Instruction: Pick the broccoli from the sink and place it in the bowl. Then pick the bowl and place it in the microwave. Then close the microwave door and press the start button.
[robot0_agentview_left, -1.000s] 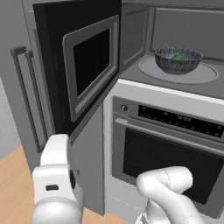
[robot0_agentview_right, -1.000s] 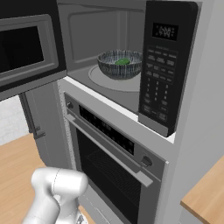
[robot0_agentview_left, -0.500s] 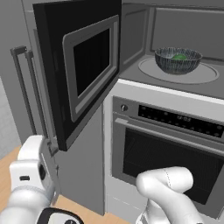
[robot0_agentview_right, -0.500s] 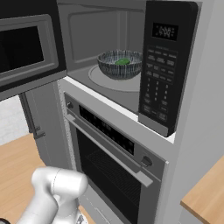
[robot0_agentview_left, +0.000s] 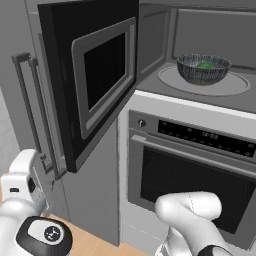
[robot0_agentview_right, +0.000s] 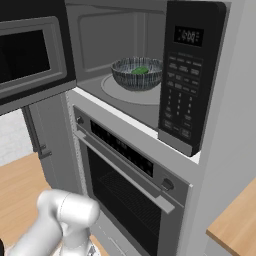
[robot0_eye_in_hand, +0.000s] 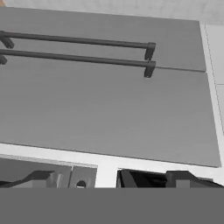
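1. My tool (robot0_eye_in_hand: 109, 177) is spread wide with nothing between its tips. I judge that right for this step, since the door needs a push, not a grasp.
2. Through the hand view I face the tall grey cabinet doors (robot0_eye_in_hand: 109, 109) and their two bar handles (robot0_eye_in_hand: 78, 41). In the left base view the hand (robot0_agentview_left: 22, 182) sits low at the left, beside those handles and below the door's outer edge. I read that as getting behind the swung-out panel so I can sweep it shut.
3. The microwave door (robot0_agentview_left: 95, 80) stands open, hinged at the left and jutting toward me, its glass window facing the cavity.
4. Inside the microwave (robot0_agentview_right: 135, 55), the bowl (robot0_agentview_right: 137, 74) sits centred on the pale turntable (robot0_agentview_right: 115, 90), clear of the door's swing.
5. The broccoli (robot0_agentview_right: 140, 71) lies in the bowl, so the loading looks done.
6. The keypad panel (robot0_agentview_right: 182, 80) at the right holds the start button; I cannot tell which key it is.
7. The oven (robot0_agentview_left: 190, 165) below is not involved.
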